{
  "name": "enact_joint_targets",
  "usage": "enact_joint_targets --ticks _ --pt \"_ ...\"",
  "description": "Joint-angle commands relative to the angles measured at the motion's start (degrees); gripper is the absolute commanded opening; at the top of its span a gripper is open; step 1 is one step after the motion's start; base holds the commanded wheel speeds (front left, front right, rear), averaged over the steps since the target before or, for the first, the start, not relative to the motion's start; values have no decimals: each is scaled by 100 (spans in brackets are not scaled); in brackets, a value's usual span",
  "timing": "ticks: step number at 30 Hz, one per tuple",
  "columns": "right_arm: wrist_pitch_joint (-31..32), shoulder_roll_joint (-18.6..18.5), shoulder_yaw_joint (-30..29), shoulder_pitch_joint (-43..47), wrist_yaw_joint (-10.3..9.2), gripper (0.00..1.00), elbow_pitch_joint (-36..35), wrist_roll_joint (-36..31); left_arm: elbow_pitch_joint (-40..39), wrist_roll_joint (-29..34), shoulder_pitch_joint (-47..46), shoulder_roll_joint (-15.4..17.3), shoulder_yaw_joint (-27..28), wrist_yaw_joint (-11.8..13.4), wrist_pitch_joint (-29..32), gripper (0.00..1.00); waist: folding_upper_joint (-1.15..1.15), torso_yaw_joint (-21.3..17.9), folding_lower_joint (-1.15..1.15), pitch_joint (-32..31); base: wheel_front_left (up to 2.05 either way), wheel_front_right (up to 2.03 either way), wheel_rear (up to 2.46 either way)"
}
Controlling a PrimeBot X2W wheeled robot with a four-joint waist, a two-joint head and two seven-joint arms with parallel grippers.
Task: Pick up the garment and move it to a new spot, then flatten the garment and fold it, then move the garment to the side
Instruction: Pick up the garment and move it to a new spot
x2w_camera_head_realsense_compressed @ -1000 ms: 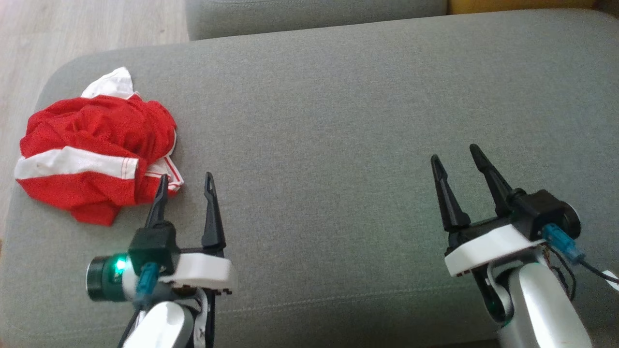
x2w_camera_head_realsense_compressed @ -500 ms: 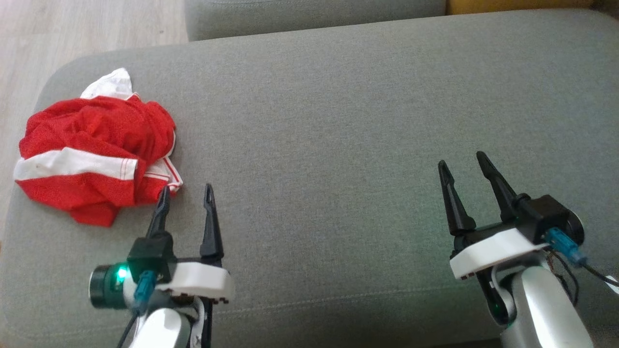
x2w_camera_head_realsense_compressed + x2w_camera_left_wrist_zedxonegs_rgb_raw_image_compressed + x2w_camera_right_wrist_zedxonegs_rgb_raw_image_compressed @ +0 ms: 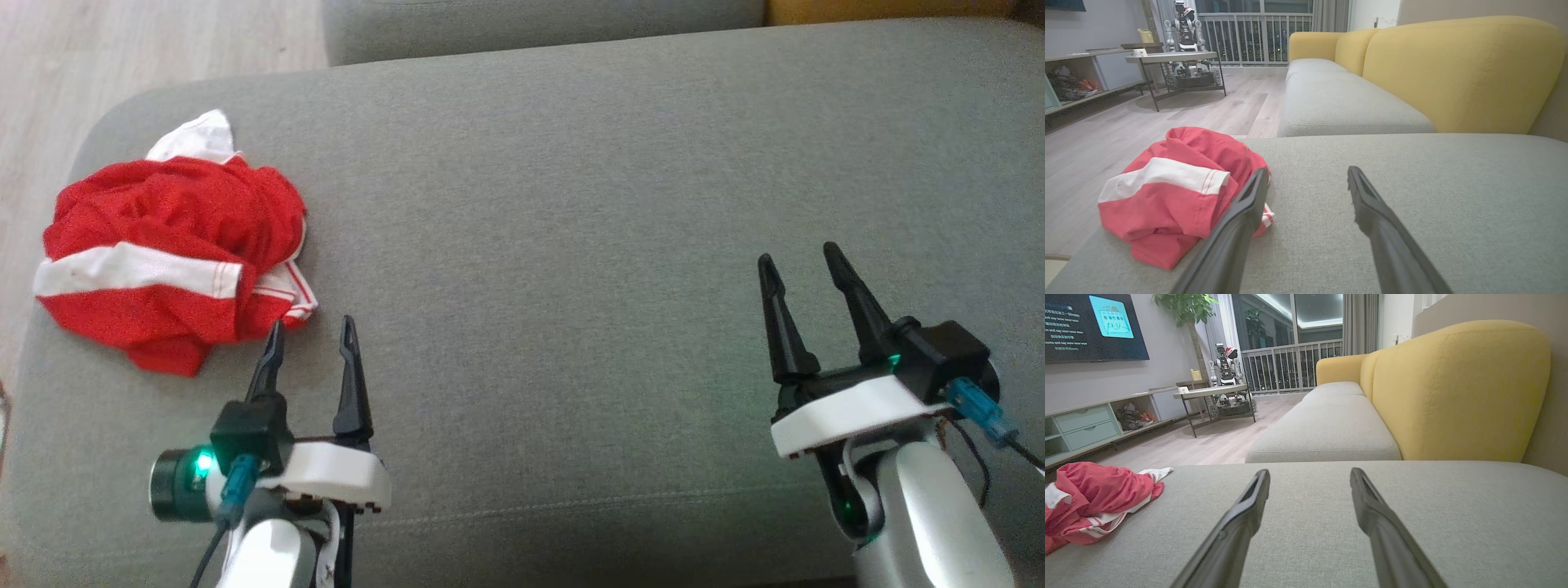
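Note:
The garment (image 3: 167, 257) is a crumpled red heap with white bands, lying at the left end of the grey sofa cushion (image 3: 571, 204). It also shows in the left wrist view as the garment (image 3: 1175, 192) and at the left edge of the right wrist view as the garment (image 3: 1094, 498). My left gripper (image 3: 312, 328) is open, its left fingertip just short of the heap's near right corner. My right gripper (image 3: 800, 255) is open over bare cushion far to the right, with nothing between its fingers.
A second grey seat cushion (image 3: 531, 24) lies beyond, with a yellow backrest (image 3: 1453, 388). Wooden floor (image 3: 122, 49) borders the cushion's left edge. A low table (image 3: 1171, 57) and a shelf unit (image 3: 1094, 420) stand across the room.
The head camera has shifted slightly, so the whole picture moved. My left gripper has drawn back a little from the garment. Both grippers stay open.

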Motion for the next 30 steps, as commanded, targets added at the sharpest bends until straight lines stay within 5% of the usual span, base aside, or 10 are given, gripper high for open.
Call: enact_joint_targets --ticks 1,30 --pt "-54 -41 102 -221 -1 100 -225 -49 -158 75 -236 -9 236 -30 -45 100 0 70 0 7 0 0 0" --pt "-54 -41 1225 288 -1 100 -381 -11 -422 320 512 -152 1011 -168 -45 100 0 2656 0 -378 0 0 0"
